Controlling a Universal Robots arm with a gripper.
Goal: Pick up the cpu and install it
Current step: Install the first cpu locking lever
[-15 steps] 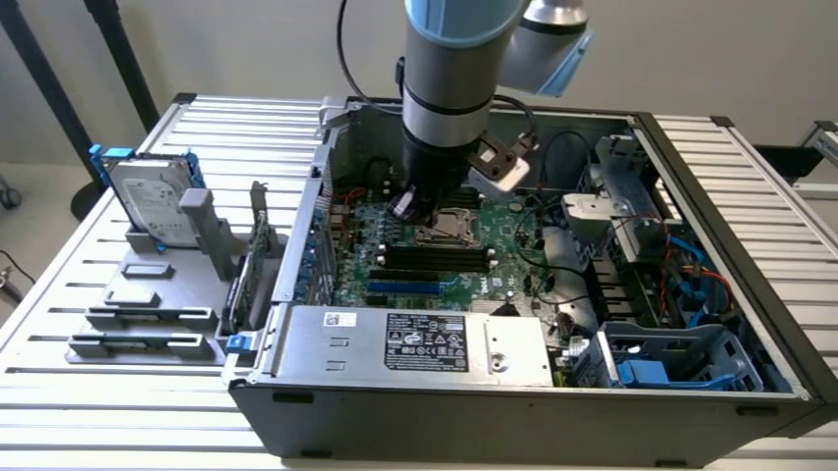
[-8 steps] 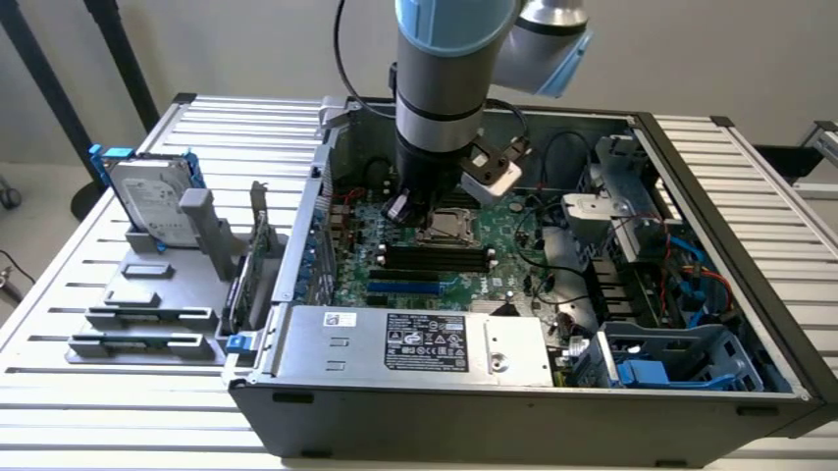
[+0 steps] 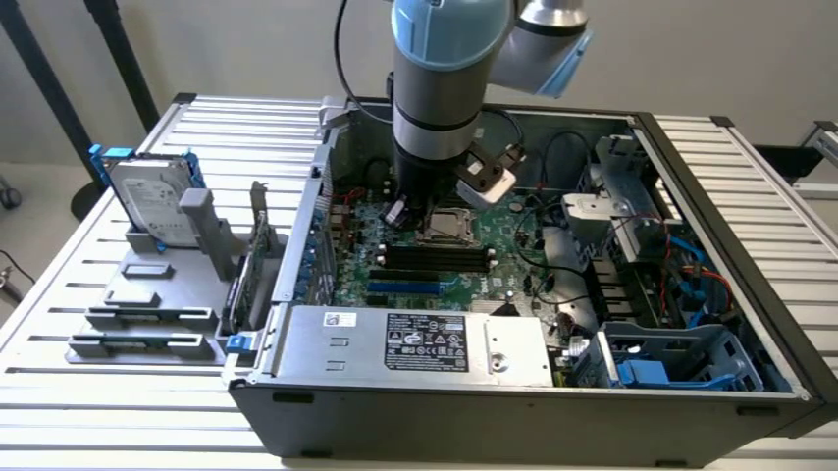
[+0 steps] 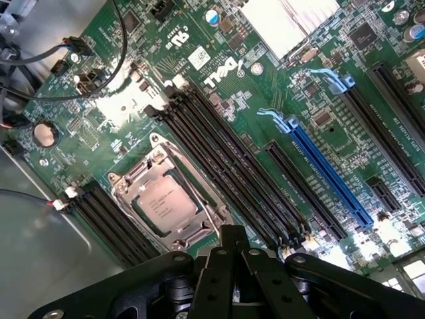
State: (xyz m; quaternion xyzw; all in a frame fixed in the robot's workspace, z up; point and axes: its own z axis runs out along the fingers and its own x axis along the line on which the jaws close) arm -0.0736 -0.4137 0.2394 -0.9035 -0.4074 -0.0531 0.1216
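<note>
From my distant seat I see the pincer [image 4: 232,247] fully closed and holding nothing, hanging just above the green motherboard [image 4: 319,133], and just to the right of it the cpu [image 4: 154,204] sits inside its socket [image 4: 161,201].

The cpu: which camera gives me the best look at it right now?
The wrist view: the cpu lies flat in its socket, metal top fully visible, just beyond the shut tool. In the exterior view, the cpu is small and partly hidden by the arm.
</note>
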